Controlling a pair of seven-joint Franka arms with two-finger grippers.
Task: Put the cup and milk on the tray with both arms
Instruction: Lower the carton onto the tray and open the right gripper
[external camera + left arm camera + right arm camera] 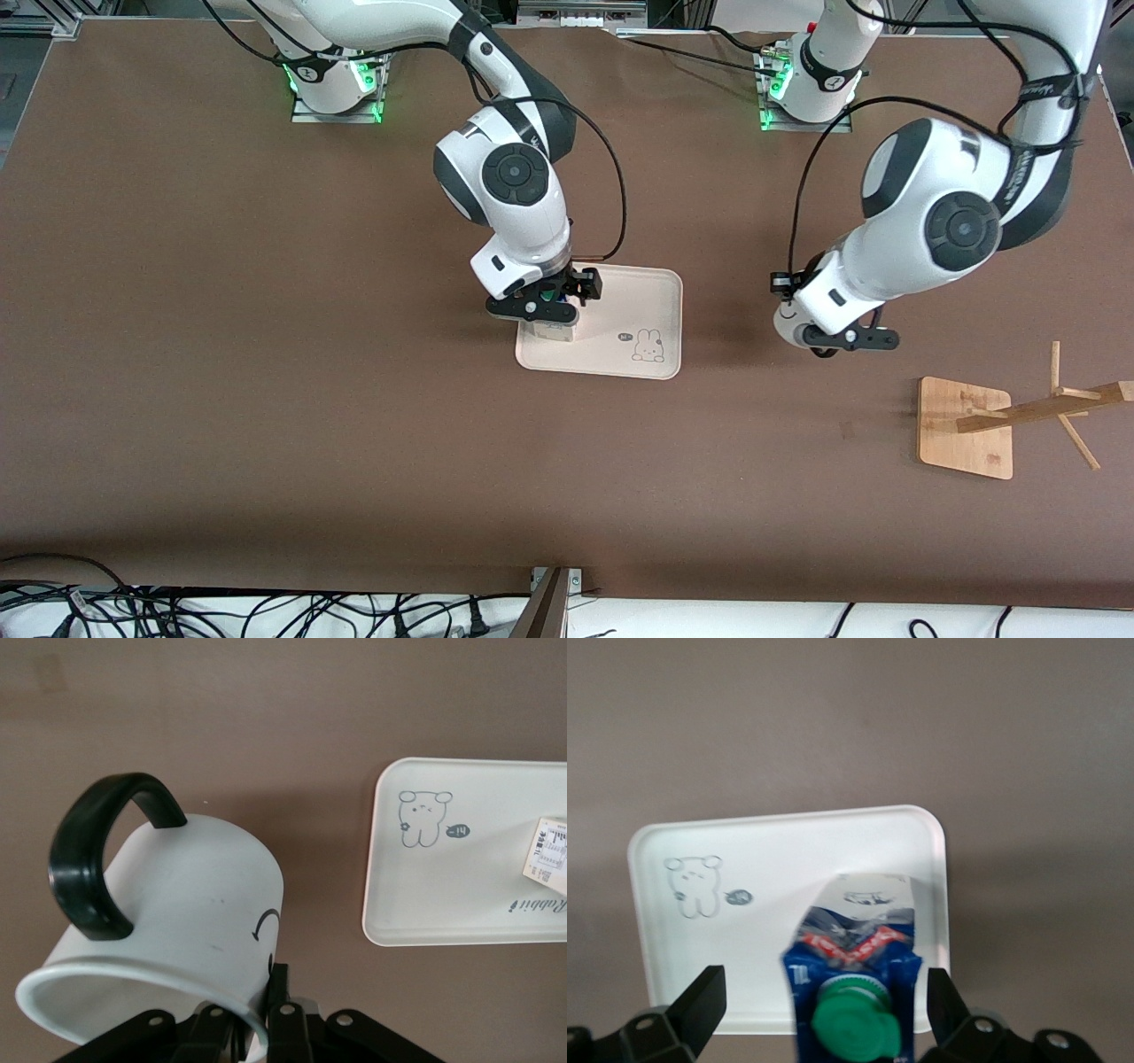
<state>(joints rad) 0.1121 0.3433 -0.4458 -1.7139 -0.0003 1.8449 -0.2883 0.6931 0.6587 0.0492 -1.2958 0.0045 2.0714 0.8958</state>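
Observation:
The milk (551, 330) stands upright on the cream tray (640, 301), at the tray's end toward the right arm. My right gripper (551, 297) is over it, open, with its fingers (700, 1003) apart from the carton (855, 979) on both sides. The green cap faces the right wrist camera. My left gripper (837, 338) is shut on the rim of the white cup (790, 319) and holds it above the bare table between the tray and the bamboo stand. In the left wrist view the cup (177, 904) lies tilted with its black handle up, beside the tray (461, 877).
A bamboo stand (966, 425) with a leaning peg post (1045, 409) sits toward the left arm's end, nearer to the front camera than the tray. Cables run along the table's front edge (266, 611).

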